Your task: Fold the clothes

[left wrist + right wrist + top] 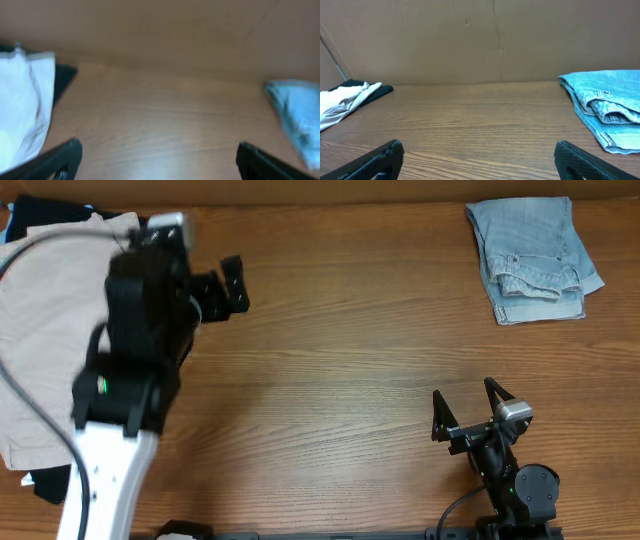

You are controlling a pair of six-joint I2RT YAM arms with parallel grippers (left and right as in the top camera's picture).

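The light blue denim shorts lie folded at the table's far right corner. They also show at the right in the right wrist view and, blurred, in the left wrist view. My left gripper is open and empty above the table at the far left, beside the beige shorts. My right gripper is open and empty near the front edge, well short of the denim shorts. Both wrist views show wide-apart fingers with bare wood between them.
Beige khaki shorts lie at the left edge over a black garment; both appear at the left in the right wrist view. A brown wall stands behind the wooden table.
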